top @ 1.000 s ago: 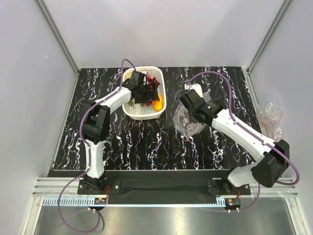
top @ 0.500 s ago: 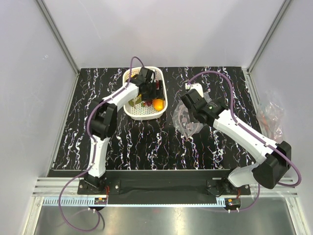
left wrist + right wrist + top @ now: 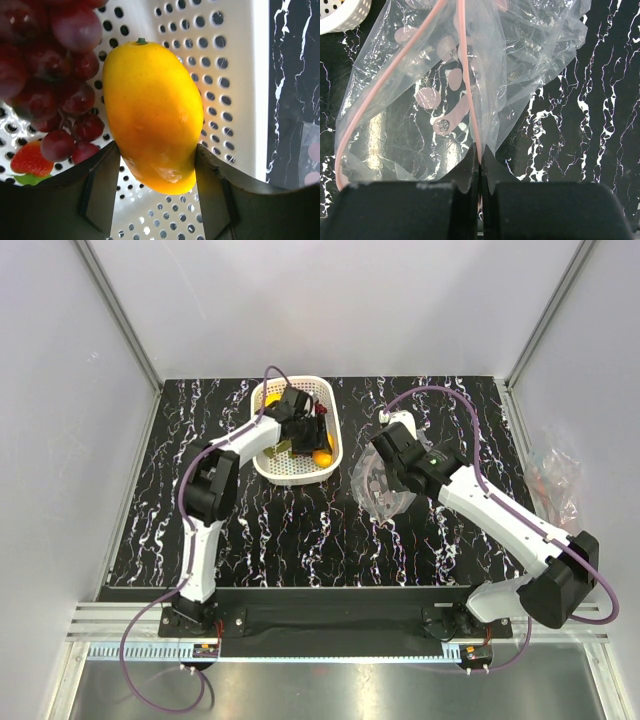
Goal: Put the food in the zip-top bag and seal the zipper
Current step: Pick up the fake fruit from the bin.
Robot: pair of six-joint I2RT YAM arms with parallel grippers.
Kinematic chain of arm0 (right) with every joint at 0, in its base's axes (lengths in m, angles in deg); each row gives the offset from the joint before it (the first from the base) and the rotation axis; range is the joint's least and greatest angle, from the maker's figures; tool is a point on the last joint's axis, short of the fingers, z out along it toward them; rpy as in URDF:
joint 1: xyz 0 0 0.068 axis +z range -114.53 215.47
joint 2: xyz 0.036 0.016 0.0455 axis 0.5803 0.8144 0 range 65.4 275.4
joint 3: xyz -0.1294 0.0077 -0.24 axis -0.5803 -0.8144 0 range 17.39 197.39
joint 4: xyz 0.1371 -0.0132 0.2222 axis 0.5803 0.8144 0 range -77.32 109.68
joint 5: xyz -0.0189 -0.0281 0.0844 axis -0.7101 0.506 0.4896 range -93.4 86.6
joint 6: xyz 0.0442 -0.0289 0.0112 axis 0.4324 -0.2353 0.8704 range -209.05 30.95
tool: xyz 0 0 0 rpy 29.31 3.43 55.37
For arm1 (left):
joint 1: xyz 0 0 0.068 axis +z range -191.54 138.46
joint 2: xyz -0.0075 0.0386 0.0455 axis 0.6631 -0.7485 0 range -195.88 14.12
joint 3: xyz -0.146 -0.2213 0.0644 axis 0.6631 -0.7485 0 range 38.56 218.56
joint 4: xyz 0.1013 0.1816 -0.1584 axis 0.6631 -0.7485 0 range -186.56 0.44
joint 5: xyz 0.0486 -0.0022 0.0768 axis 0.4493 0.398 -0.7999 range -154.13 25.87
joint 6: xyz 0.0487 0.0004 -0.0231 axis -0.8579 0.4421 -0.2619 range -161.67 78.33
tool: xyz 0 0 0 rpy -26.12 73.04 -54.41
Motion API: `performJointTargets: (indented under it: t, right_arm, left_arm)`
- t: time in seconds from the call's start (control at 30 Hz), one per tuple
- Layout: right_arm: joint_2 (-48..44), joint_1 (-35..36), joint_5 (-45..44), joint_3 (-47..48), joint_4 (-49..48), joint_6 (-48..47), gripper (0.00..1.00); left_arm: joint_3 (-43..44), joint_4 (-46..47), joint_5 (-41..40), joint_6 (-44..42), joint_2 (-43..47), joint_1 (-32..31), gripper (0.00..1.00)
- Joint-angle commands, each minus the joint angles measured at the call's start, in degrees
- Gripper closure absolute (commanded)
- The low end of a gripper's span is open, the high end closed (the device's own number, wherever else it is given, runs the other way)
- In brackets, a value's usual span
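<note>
In the white lattice basket point(image 3: 290, 480) my left gripper point(image 3: 308, 438) reaches down among the food. In the left wrist view its two fingers point(image 3: 102, 185) press both sides of a yellow-orange oval fruit point(image 3: 150, 110) that lies on the basket floor. Dark red grapes point(image 3: 50, 60) and a strawberry-like piece point(image 3: 30, 160) lie to the fruit's left. The zip-top bag point(image 3: 375, 485) is held up to the right of the basket, clear and crinkled, with nothing in it. My right gripper point(image 3: 480, 160) is shut on the bag's pink zipper point(image 3: 465, 75) at the mouth edge.
The basket's right wall point(image 3: 235, 100) stands close beside the gripped fruit. A corner of the basket point(image 3: 345, 12) shows just left of the bag. A second crumpled plastic bag point(image 3: 553, 480) lies beyond the table's right edge. Black marbled tabletop point(image 3: 300, 530) lies in front.
My left gripper has moved right and lower into the basket, and its jaws have narrowed from wide open onto the yellow-orange fruit. The right arm and bag have barely shifted.
</note>
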State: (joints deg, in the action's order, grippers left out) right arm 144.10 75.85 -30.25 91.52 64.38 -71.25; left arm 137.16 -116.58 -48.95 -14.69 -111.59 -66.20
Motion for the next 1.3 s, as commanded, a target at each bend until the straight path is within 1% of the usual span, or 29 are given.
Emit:
performJointTargets:
  t: [0.0, 0.07, 0.1, 0.17, 0.33, 0.37, 0.4, 0.43, 0.5, 0.57, 0.6, 0.63, 0.67, 0.7, 0.73, 0.77, 0.8, 0.9, 0.97, 1.07, 1.17, 1.23, 1.27]
  right_arm:
    - [-0.7, -0.6, 0.2, 0.5, -1.3, -0.5, 1.0]
    - [0.1, -0.6, 0.1, 0.8, -0.6, -0.4, 1.0]
    - [0.4, -0.5, 0.0, 1.0, -0.3, -0.4, 1.0]
    - [1.7, -0.5, 0.3, 1.5, 0.8, -0.3, 1.0]
    - [3.1, -0.5, 0.8, 2.4, 2.0, 0.0, 1.0]
    - [3.2, -0.6, 1.0, 2.6, 2.2, -0.2, 1.0]
    - [3.3, -0.5, 1.4, 2.9, 2.2, -0.1, 1.0]
    - [3.3, -0.5, 1.5, 3.0, 2.3, -0.2, 1.0]
    - [3.4, -0.5, 1.8, 3.8, 2.8, -0.1, 1.0]
    - [3.9, -0.5, 1.5, 4.6, 3.6, -0.1, 1.0]
    - [4.1, -0.5, 1.5, 5.5, 3.9, 0.0, 1.0]
    - [4.3, -0.5, 1.5, 5.8, 4.5, 0.1, 1.0]
    - [4.8, -0.5, 1.4, 6.2, 4.9, 0.1, 1.0]
    - [4.9, -0.5, 1.6, 6.9, 5.2, 0.3, 1.0]
    - [5.0, -0.5, 1.8, 7.2, 5.6, 0.4, 1.0]
    - [5.2, -0.6, 2.0, 7.3, 5.7, 0.4, 1.0]
    - [5.3, -0.5, 2.3, 7.8, 6.0, 0.5, 1.0]
    - [5.6, -0.5, 3.9, 7.8, 5.7, 0.6, 1.0]
    - [5.9, -0.5, 4.3, 7.7, 5.8, 0.7, 1.0]
    - [6.1, -0.5, 6.0, 7.4, 5.3, 0.7, 1.0]
    - [6.0, -0.5, 7.2, 7.6, 5.0, 0.7, 1.0]
    - [6.2, -0.5, 8.0, 8.0, 5.0, 0.9, 1.0]
    - [6.2, -0.5, 8.3, 8.6, 5.1, 1.0, 1.0]
  left_arm:
    - [-4.2, 4.3, 2.7, -0.9, 7.1, 0.8, 0.64]
    - [-8.5, 6.4, 3.9, -1.2, 10.3, 0.9, 0.64]
    - [-9.8, 8.5, 4.7, -1.6, 13.7, 1.0, 0.64]
    - [-13.9, 9.8, 6.6, -1.9, 17.1, 0.9, 0.63]
    - [-20.6, 12.7, 9.0, -2.5, 27.6, 0.9, 0.63]
    - [-22.0, 13.5, 9.4, -2.1, 29.3, 0.9, 0.63]
    - [-25.7, 15.9, 10.6, -1.8, 32.9, 0.8, 0.63]
    - [-27.4, 17.2, 11.1, -1.2, 34.8, 0.6, 0.63]
    - [-30.7, 20.5, 11.0, -0.4, 40.4, -0.5, 0.63]
    - [-35.4, 23.2, 10.7, 1.5, 44.2, -2.0, 0.63]
    - [-36.9, 26.8, 10.8, 2.4, 47.5, -2.6, 0.61]
    - [-41.2, 30.5, 10.7, 3.3, 49.3, -3.2, 0.59]
    - [-43.5, 34.1, 10.4, 5.9, 51.0, -4.7, 0.59]
    - [-46.1, 41.9, 9.8, 6.9, 53.7, -5.5, 0.6]
    - [-48.1, 45.4, 9.1, 7.8, 54.7, -6.4, 0.65]
    - [-51.0, 47.9, 8.2, 8.7, 55.6, -8.2, 0.66]
    - [-52.2, 52.3, 6.5, 8.9, 56.6, -9.2, 0.66]
    - [-54.5, 58.4, 3.7, 7.8, 57.9, -13.2, 0.68]
    - [-55.4, 60.7, 2.7, 6.4, 58.5, -15.7, 0.68]
    - [-56.9, 66.8, 1.9, 5.5, 58.6, -18.0, 0.68]
    - [-59.7, 71.9, 1.2, 6.6, 57.7, -19.5, 0.68]
    - [-61.9, 77.2, -0.3, 8.2, 56.3, -19.9, 0.7]
    - [-62.9, 82.1, -0.8, 9.0, 54.9, -20.3, 0.7]
